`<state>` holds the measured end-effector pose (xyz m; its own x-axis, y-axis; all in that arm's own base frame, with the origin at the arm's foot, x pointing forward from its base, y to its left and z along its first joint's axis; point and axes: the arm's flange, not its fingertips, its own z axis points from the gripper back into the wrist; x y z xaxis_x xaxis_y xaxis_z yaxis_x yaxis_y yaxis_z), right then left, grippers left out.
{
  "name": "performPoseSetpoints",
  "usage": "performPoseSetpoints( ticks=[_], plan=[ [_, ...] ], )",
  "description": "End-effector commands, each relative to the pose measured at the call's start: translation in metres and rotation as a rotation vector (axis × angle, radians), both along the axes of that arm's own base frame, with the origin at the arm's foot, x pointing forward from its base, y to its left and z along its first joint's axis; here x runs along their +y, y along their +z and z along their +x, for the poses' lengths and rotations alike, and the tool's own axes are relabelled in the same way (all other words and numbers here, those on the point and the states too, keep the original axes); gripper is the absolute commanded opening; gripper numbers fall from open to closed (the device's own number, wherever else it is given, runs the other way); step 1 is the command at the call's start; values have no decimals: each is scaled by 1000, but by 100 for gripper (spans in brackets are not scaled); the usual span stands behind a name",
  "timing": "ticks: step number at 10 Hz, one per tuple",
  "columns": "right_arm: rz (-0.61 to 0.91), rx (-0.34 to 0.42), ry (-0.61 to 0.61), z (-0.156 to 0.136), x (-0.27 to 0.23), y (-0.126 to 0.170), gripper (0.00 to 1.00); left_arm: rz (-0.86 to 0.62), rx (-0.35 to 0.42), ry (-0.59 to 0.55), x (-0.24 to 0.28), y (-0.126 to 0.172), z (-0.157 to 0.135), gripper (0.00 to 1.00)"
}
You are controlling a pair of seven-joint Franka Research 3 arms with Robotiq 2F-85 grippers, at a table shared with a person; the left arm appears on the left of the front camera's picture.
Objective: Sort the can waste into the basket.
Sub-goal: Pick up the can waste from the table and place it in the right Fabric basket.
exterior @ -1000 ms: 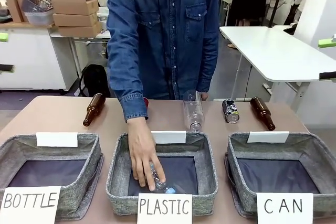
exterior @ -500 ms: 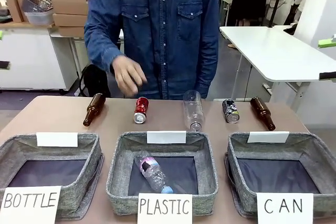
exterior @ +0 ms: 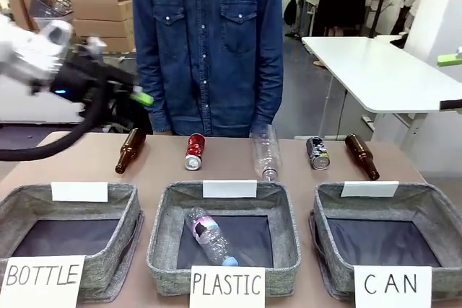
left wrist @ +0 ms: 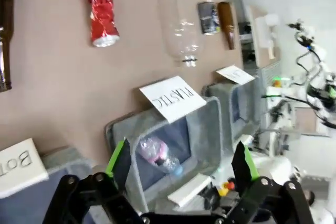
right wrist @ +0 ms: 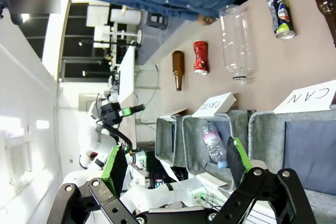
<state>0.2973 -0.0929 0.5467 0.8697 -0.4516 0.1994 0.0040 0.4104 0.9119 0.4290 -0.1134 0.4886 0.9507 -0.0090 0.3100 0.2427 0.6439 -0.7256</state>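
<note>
White table at right (cardboard boxes far left), grey floor.

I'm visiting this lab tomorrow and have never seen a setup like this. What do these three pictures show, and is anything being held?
This is a two-armed robot sorting rubbish at a table, with a person standing opposite. The wide picture looks across the table from the robot's side. The other two come from a camera on each wrist, looking out between that arm's two fingers. The left gripper and the right gripper are both open and hold nothing.

On the table lie a red can, a dark can, a clear plastic bottle and two brown bottles. Nearer the robot stand three grey baskets: the BOTTLE basket, the PLASTIC basket and the CAN basket. A small plastic bottle lies in the PLASTIC basket. Neither can is in the CAN basket yet.
</note>
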Motion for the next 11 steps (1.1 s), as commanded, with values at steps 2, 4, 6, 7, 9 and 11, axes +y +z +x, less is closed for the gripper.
performPoseSetpoints(
  ticks=[2, 4, 6, 7, 9, 11],
  plan=[
    [27, 2, -4, 1, 1, 4, 100, 0, 0, 0, 0, 0, 0, 100],
    [27, 2, -4, 1, 1, 4, 100, 18, 59, -5, -28, -8, 16, 100],
    [27, 2, -4, 1, 1, 4, 100, 324, 147, 144, -63, -33, 71, 100],
    [27, 2, -4, 1, 1, 4, 100, 340, 155, 109, -77, -44, 95, 100],
    [27, 2, -4, 1, 1, 4, 100, 477, 187, 114, -107, -67, 134, 100],
    [27, 2, -4, 1, 1, 4, 100, 570, 198, 151, -132, -98, 153, 100]
  ],
)
